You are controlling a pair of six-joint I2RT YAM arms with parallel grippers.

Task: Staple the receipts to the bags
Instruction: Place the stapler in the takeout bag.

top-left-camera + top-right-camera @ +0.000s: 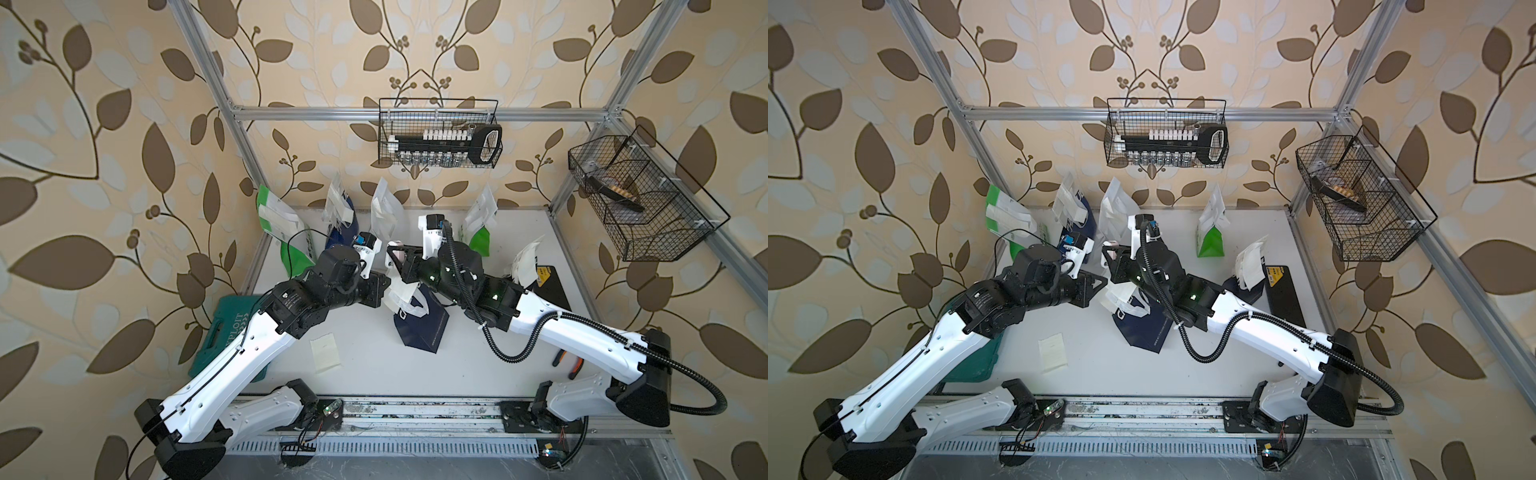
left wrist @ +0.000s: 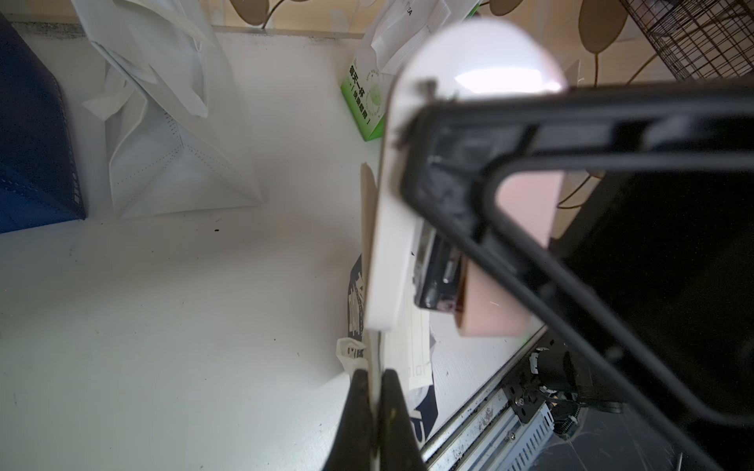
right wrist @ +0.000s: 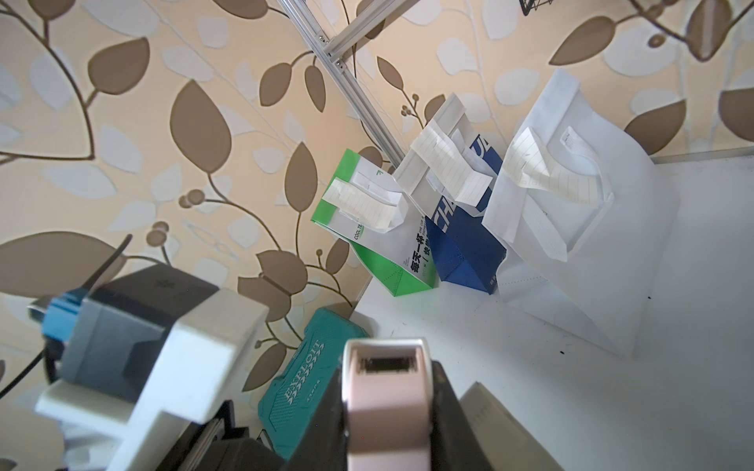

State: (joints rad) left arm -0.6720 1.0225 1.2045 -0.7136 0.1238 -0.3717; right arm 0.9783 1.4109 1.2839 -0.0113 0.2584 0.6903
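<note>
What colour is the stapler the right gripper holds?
Pale pink top with a white base; the stapler shows both best in the left wrist view.

Glossy pink stapler [image 3: 387, 407] — plastic, it seems; matt paper receipt [image 1: 325, 353]; smooth white table [image 1: 374, 374].

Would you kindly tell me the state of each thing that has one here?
left end effector, shut on centre navy bag's top
right end effector, shut on pink stapler
loose receipt, flat on table, unattached
white bag, standing, hanging receipt at its top
teal case, closed
</note>
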